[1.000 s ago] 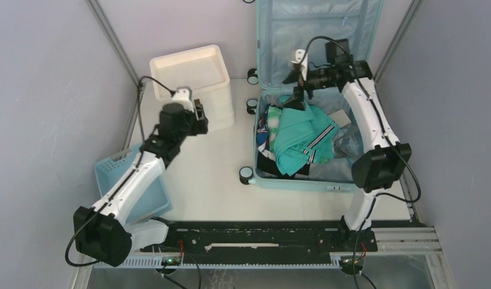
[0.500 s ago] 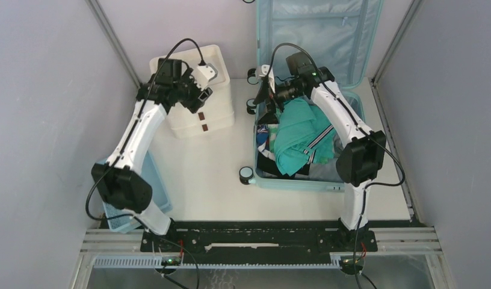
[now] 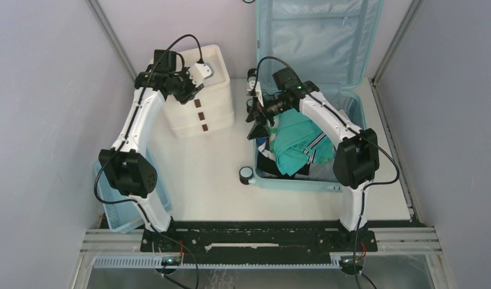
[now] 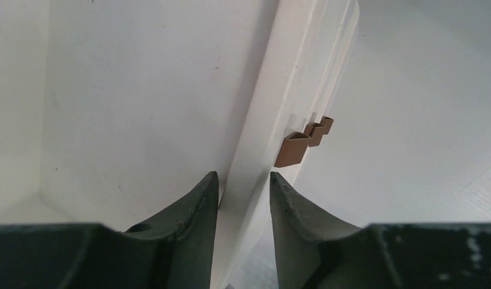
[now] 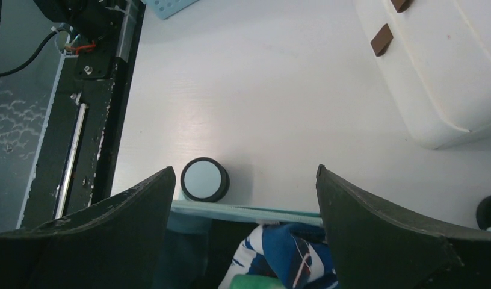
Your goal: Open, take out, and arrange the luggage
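The luggage (image 3: 318, 36) is a light-blue suitcase lying open at the right, its lid standing up at the back. Inside lie a teal garment (image 3: 297, 141) and a blue-and-white patterned garment (image 5: 285, 253). My right gripper (image 3: 255, 125) is open wide above the case's left rim (image 5: 249, 211), by the patterned garment and a wheel (image 5: 205, 179); it also shows in the right wrist view (image 5: 244, 168). My left gripper (image 3: 192, 90) is at the white drawer unit (image 3: 213, 108). Its fingers (image 4: 244, 176) are closed narrowly on the top drawer's front wall (image 4: 291, 90), above the brown handles (image 4: 291, 149).
A blue lattice basket (image 3: 111, 208) stands at the near left beside the left arm's base. The black base rail (image 5: 92, 90) runs along the table's near edge. Bare white tabletop (image 3: 207, 162) lies between the drawer unit and the suitcase. Grey walls close in on both sides.
My left arm has swung from above the table to the drawer unit and closed on the top drawer's front wall. My right gripper has moved from the suitcase's back to its left rim.
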Robot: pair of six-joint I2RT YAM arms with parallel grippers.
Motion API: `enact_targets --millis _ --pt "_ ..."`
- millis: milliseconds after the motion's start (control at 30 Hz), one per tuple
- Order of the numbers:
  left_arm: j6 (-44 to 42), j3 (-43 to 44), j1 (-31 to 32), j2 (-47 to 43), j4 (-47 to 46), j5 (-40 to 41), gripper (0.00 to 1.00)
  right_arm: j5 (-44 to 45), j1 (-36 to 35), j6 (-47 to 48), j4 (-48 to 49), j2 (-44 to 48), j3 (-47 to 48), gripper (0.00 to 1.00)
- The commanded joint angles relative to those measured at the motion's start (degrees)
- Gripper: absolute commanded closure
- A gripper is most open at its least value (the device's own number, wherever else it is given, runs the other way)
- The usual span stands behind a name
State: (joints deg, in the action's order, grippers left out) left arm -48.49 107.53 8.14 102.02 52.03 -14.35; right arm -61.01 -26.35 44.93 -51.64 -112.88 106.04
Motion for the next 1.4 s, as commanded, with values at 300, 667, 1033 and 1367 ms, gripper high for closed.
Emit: enact_targets --millis 300,667,1033,1367 --pt "2.8 -0.6 -0.6 -2.4 -0.9 -3.3 1.0 7.2 -5.4 -25.1 36.1 4.9 -11.4 0.17" --pt "18.7 10.6 -2.4 -0.8 1.6 -6.4 1.0 25.3 -12.1 -39.1 67.5 0.3 -19.9 0.31" --pt "22.6 14.0 -3.5 -1.6 2.8 -8.9 1.0 38.4 -16.1 -44.3 62.5 -8.9 -13.2 0.34" --pt "21.2 7.9 -3.6 -6.5 3.6 -10.4 1.0 51.5 -21.8 -50.5 67.4 -13.1 -13.6 0.34"
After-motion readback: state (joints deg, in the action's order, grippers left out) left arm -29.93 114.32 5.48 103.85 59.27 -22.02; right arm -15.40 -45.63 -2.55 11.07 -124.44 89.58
